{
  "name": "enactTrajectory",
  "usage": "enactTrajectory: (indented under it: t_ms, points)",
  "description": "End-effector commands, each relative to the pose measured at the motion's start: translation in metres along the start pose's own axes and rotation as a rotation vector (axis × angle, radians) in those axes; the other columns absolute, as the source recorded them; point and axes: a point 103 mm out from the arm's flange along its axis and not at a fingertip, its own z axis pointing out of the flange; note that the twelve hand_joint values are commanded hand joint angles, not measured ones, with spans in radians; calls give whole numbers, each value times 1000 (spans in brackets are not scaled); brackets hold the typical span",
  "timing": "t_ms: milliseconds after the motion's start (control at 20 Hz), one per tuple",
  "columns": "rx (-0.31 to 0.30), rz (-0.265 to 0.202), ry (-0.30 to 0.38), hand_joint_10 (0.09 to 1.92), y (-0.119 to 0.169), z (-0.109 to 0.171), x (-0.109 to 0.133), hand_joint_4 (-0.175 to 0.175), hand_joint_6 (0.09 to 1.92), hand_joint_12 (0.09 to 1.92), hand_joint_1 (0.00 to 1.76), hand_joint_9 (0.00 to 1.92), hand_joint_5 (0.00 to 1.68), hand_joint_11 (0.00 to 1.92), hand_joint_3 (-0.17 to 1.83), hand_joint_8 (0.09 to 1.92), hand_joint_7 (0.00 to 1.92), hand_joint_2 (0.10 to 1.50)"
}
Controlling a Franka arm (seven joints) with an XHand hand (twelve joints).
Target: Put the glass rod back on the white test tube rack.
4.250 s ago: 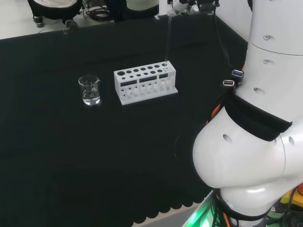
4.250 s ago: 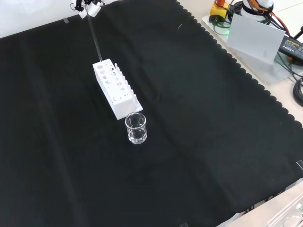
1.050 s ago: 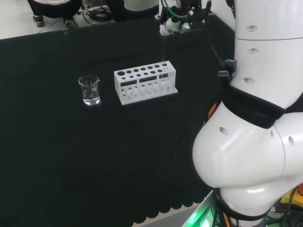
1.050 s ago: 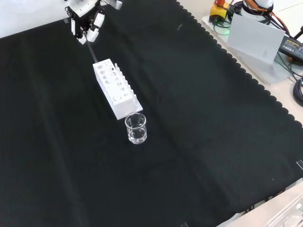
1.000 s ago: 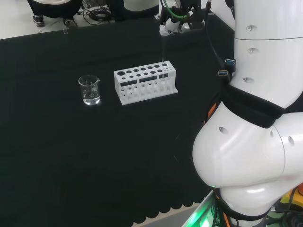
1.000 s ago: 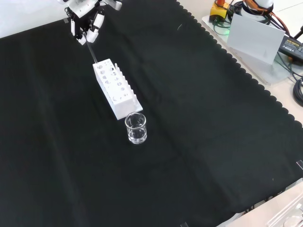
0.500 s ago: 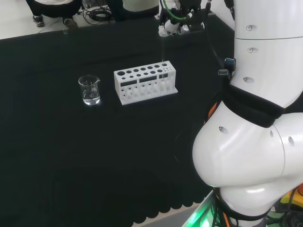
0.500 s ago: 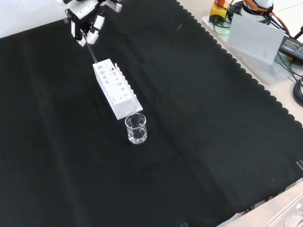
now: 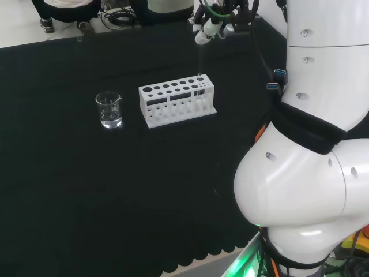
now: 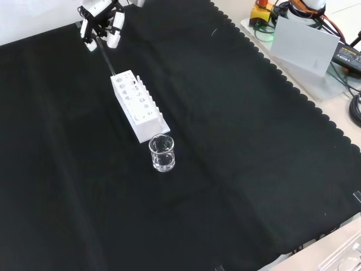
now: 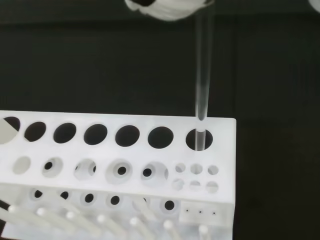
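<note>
Glass rod (image 11: 202, 75): upright; lower end inside the end hole of the white test tube rack (image 9: 177, 103), at the rack's right end in the head view
Beaker (image 9: 109, 109): left of the rack, apart
Hand (image 10: 101, 20): above the rod; fingers (image 10: 117, 29) spread, not gripping it
Worktop (image 10: 237, 141): black cloth

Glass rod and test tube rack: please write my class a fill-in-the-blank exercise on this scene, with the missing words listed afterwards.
1. The glass rod stands in the ____ hole of the rack's back row.
2. The white test tube rack rests on a ____ cloth.
3. In the head view, the glass beaker stands to the ____ of the rack.
4. The hand is ____ the rack.

Missing words: end; black; left; above
</note>
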Motion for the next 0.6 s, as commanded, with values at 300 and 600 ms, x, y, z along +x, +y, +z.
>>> enactTrajectory:
  t_ms: [300,600]
  points:
    - [33,-5,-6,510,-8,-4,-2,-175,538,1093,1046,1762,395,1825,-175,649,1157,908]
    - [19,-9,-9,513,-17,-16,-2,-175,528,1094,1048,1759,398,1824,-175,646,1146,906]
